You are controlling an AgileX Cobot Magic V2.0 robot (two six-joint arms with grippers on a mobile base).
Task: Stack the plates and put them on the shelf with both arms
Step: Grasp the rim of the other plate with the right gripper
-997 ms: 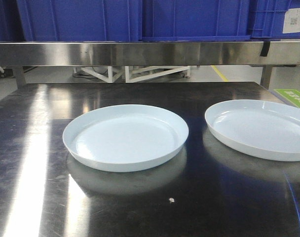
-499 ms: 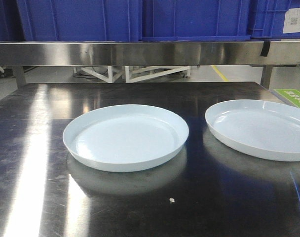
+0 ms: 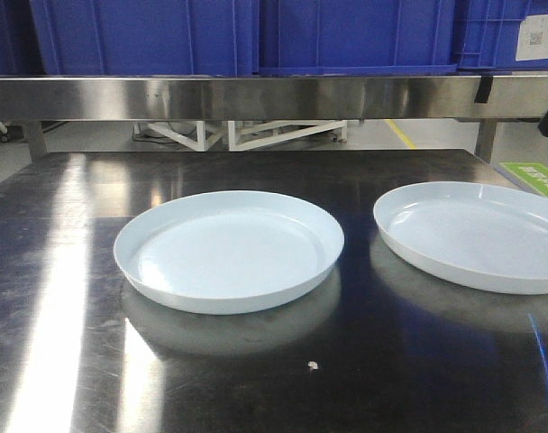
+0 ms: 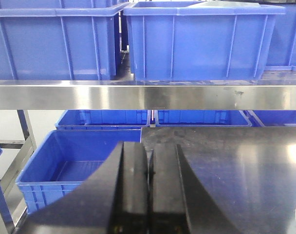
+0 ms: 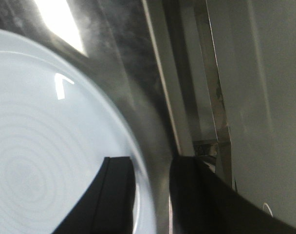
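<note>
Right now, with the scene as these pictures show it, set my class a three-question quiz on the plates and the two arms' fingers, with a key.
1. True or false: the left plate is stacked on the right plate.
2. Multiple choice: the left arm's fingers are (a) pressed together, (b) wide apart, (c) holding a plate.
3. Short answer: where do the right arm's fingers stand relative to the right plate's rim?
Key: 1. False; they lie side by side, apart, on the table. 2. a. 3. One on each side of the rim, open.
</note>
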